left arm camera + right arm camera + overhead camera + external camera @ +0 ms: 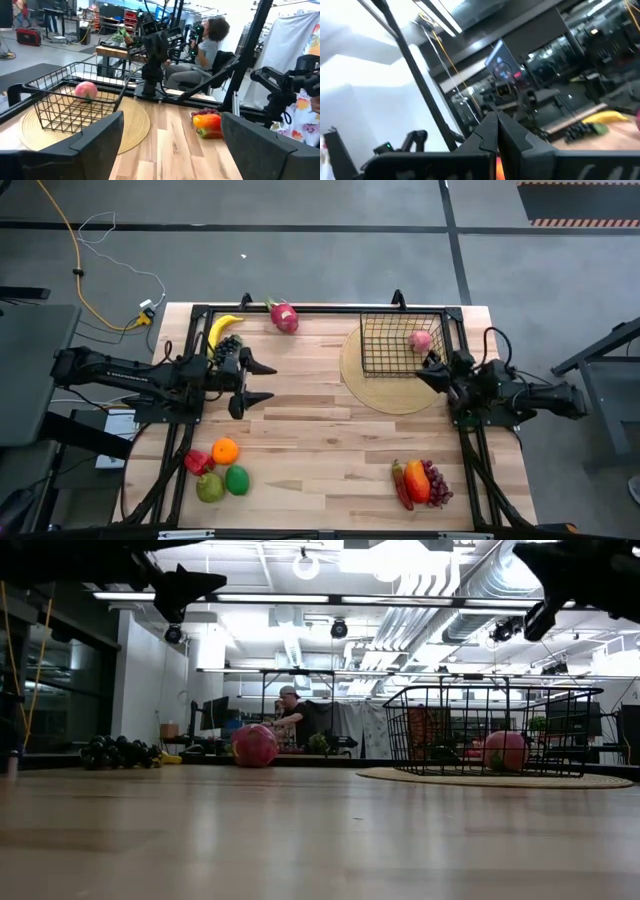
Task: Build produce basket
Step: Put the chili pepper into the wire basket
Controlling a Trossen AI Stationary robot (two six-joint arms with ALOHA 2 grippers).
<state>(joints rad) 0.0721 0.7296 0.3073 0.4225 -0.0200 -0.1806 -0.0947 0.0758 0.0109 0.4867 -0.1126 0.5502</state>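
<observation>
The black wire basket [398, 343] stands on a flat round tan disc [372, 392] at the far right; a pink round fruit [420, 340] lies inside it, also showing in the left wrist view [86, 90]. My left gripper [258, 381] is open and empty, raised above the table's left middle. My right gripper [432, 370] is shut and empty, raised beside the basket's near right corner. A banana [222, 328], dark grapes [230, 348] and a dragon fruit [284, 316] lie at the far left. An orange [225, 450], red pepper [197, 462], green pear [209, 487] and green round fruit [237, 479] lie near left.
An orange-red pepper [412, 480] and purple grapes [437, 480] lie at the near right. A dark frame [300, 308] runs along the table's far edge and sides. A person [205, 45] sits beyond the table's right side. Bare wood lies in the table's middle.
</observation>
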